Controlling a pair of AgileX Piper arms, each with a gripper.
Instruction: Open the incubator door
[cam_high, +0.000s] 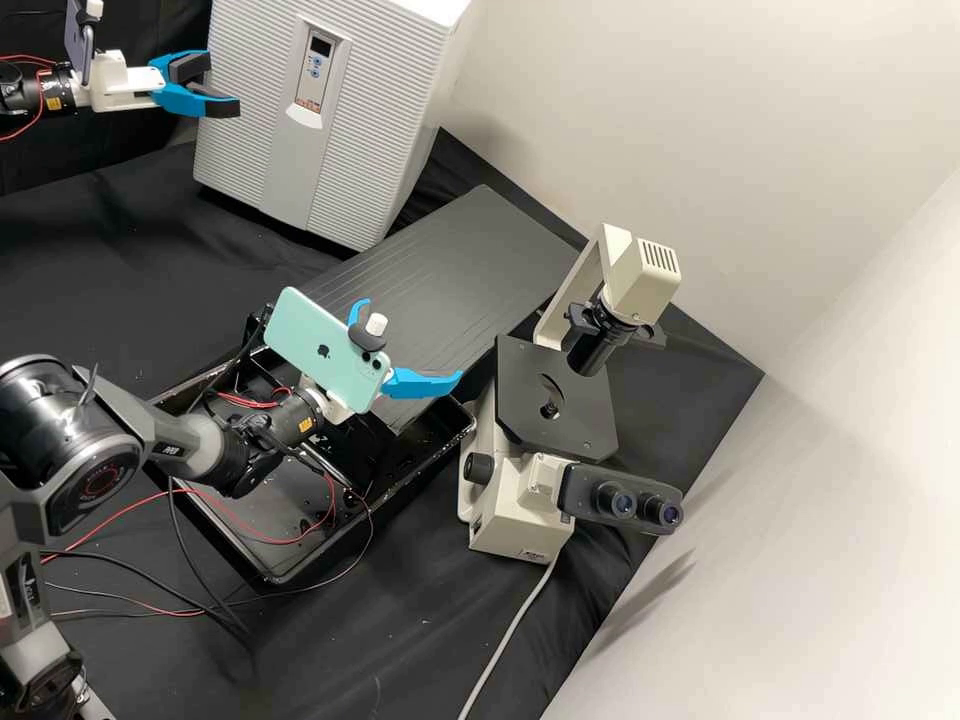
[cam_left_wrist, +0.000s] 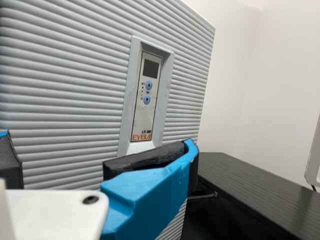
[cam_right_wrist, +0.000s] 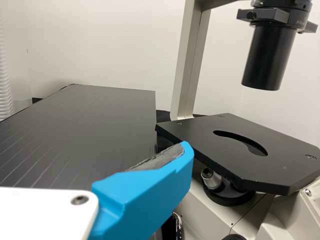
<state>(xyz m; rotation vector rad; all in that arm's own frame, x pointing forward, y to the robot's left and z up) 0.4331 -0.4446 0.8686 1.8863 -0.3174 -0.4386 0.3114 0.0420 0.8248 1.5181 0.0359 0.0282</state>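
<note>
Incubator door (cam_high: 378, 130) — ribbed, matt, plastic-looking

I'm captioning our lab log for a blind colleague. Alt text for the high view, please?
A closed, ribbed incubator stands on a black bench, the open left gripper at its front. The right gripper, also open, hangs near a microscope.

The board (cam_high: 470, 255) lies between the incubator (cam_high: 240, 150) and microscope (cam_high: 515, 385), the tray (cam_high: 262, 548) left of the microscope.
</note>
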